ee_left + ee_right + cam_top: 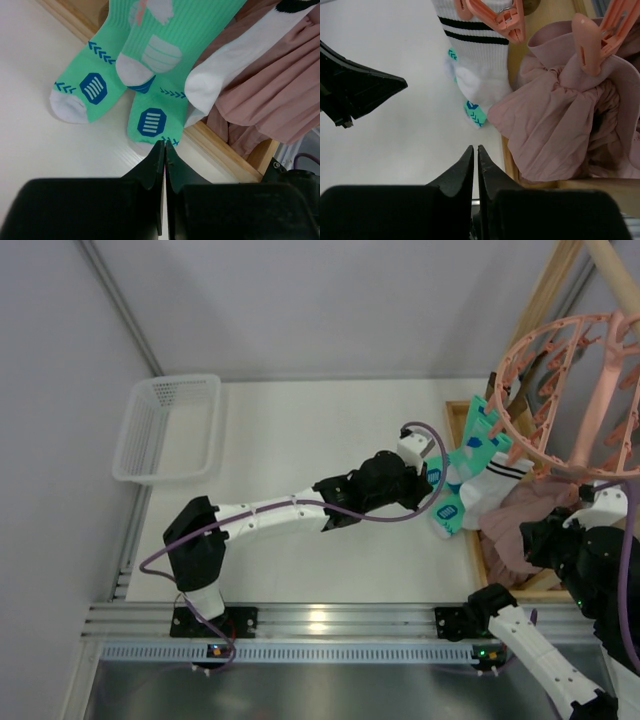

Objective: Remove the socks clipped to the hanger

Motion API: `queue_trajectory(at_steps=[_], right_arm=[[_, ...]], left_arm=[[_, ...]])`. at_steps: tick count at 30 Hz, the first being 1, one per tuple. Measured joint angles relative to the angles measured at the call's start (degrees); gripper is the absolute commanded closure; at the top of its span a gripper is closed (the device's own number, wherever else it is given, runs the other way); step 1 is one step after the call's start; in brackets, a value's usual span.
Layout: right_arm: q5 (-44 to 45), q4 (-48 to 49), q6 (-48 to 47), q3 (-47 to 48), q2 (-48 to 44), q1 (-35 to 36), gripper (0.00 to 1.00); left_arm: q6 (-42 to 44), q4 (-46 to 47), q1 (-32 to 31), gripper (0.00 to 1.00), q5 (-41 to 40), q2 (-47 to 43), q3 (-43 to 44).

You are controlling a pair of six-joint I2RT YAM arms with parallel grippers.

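Observation:
The salmon-pink round hanger (570, 380) hangs at the right. Its clips (500, 15) hold mint-green socks (480, 445) with blue patches and a white sock (492, 483) with dark cuff stripes. The socks' toes hang above the table. In the left wrist view, mint-green socks (95, 85) lie just ahead of my left gripper (164, 142), which is shut and empty, its tips at the toe of the nearest one (152, 120). My right gripper (475, 147) is shut and empty, near the white sock (475, 60). Brown socks are not clearly visible.
A dusty-pink cloth (560, 125) hangs above the wooden frame (480, 565) at the right, from the hanger's clips. A white mesh basket (170, 425) stands at the far left of the table. The left arm's fingers (355, 85) show in the right wrist view.

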Motion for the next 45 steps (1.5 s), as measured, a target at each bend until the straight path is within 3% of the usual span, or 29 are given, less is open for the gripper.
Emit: queue_trajectory(at_steps=[2, 3, 4, 5, 8, 14, 25, 28, 32, 33, 38, 45], right_arm=[[0.6, -0.1, 0.2, 0.2, 0.0, 0.0, 1.0], [0.9, 0.1, 0.2, 0.4, 0.0, 0.0, 0.48], [1.0, 0.1, 0.6, 0.6, -0.1, 0.0, 0.1], [1.3, 0.2, 0.7, 0.7, -0.2, 0.0, 0.01], [0.8, 0.3, 0.6, 0.9, -0.6, 0.0, 0.0], [-0.7, 0.0, 0.6, 2.6, -0.2, 0.0, 0.01], [-7.5, 0.1, 0.6, 4.8, 0.0, 0.0, 0.01], [-9.1, 0.1, 0.7, 4.8, 0.0, 0.0, 0.01], [-10.9, 0.1, 0.9, 4.8, 0.0, 0.0, 0.0], [-11.1, 0.1, 0.9, 4.8, 0.0, 0.0, 0.01], [-11.7, 0.9, 1.0, 4.3, 0.2, 0.0, 0.01], [-10.7, 4.5, 1.5, 3.4, 1.8, 0.0, 0.0]], left_arm=[[0.0, 0.0, 0.0, 1.0, -0.4, 0.7, 0.1], [0.0, 0.0, -0.1, 1.0, -0.5, 1.0, 0.1], [0.0, 0.0, -0.1, 1.0, -0.6, 1.3, 0.2], [0.0, 0.0, -0.1, 0.74, -0.7, 1.5, 0.2], [0.5, 0.0, -0.3, 0.08, -1.2, 1.9, 0.8], [1.7, 0.0, -0.4, 0.02, 0.0, 3.5, 3.8], [10.2, 3.2, -0.4, 0.02, 17.1, 16.1, 14.4], [11.1, 3.5, -0.4, 0.13, 19.6, 19.2, 16.7], [11.5, 3.5, -0.4, 0.69, 22.3, 20.9, 17.9], [11.2, 3.6, -0.4, 1.0, 22.6, 20.9, 17.9], [8.8, 4.4, -0.4, 1.0, 23.1, 20.4, 17.5], [-0.5, 4.4, -0.3, 1.0, 20.9, 9.8, 6.2]])
